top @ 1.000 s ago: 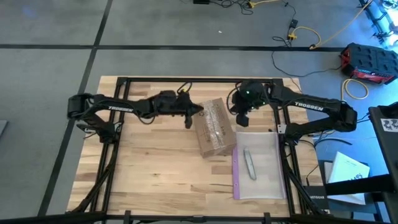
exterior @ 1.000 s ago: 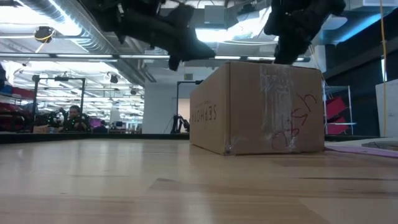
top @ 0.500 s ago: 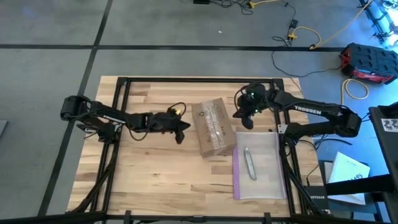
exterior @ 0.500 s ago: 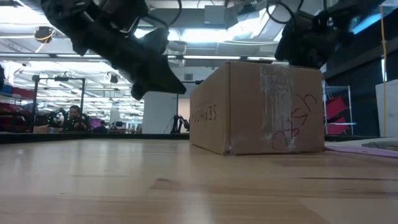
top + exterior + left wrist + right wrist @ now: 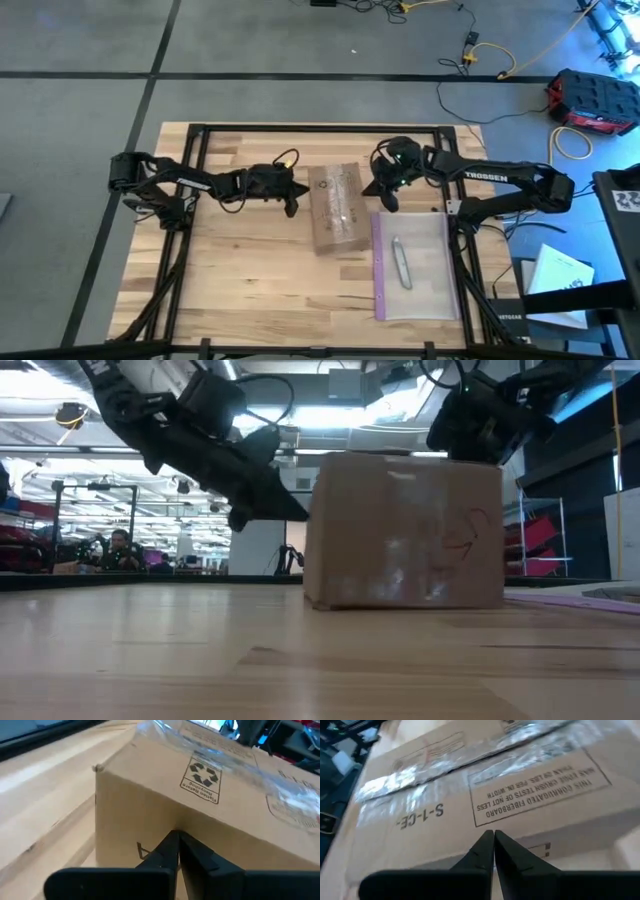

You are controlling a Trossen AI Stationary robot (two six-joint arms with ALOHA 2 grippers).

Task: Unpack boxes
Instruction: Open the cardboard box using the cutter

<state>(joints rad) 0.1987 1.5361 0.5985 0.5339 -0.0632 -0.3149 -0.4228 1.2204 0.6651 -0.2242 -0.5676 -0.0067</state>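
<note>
Your pale wood table [image 5: 250,270] sits on grey floor, with a person seated far back in the room. The taped brown box [image 5: 335,208] stands mid-table beside a clear bag [image 5: 425,270]. Your left gripper [image 5: 291,192] and right gripper [image 5: 388,195] flank it, both closed tight on nothing.

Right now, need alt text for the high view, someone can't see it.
A taped cardboard box sits mid-table with the shut left gripper and shut right gripper at opposite sides. A clear bag holding a small grey tool lies beside it.
</note>
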